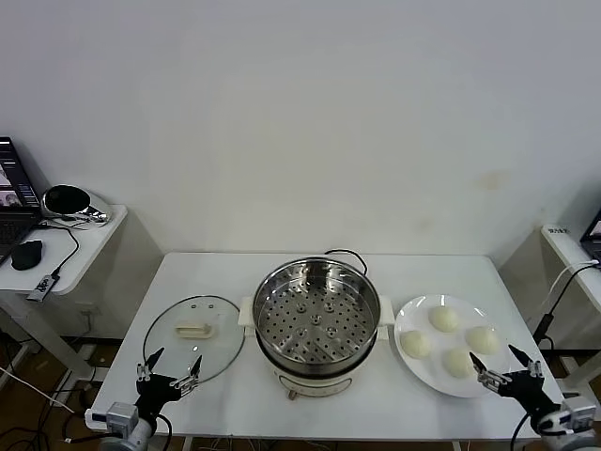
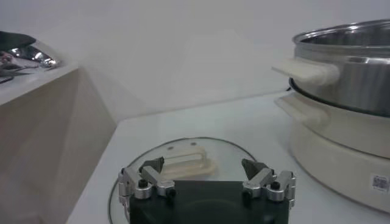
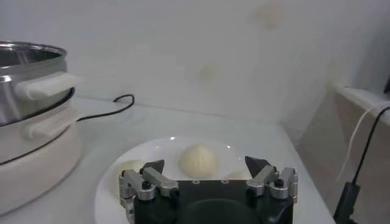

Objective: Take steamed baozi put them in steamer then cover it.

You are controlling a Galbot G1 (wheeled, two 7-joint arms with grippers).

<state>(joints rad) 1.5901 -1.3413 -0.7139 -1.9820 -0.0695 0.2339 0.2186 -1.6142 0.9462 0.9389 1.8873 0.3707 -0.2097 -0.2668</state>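
Head view: task at 0, all 4 steamed baozi on the plate, steamer empty, cover flat on the bench, left gripper and right gripper jaws wide open, holding nothing.

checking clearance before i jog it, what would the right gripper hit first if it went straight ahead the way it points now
Probably the wall behind the table: the right gripper, fingers open, points forward over the buns in the right wrist view. Depth is unclear.
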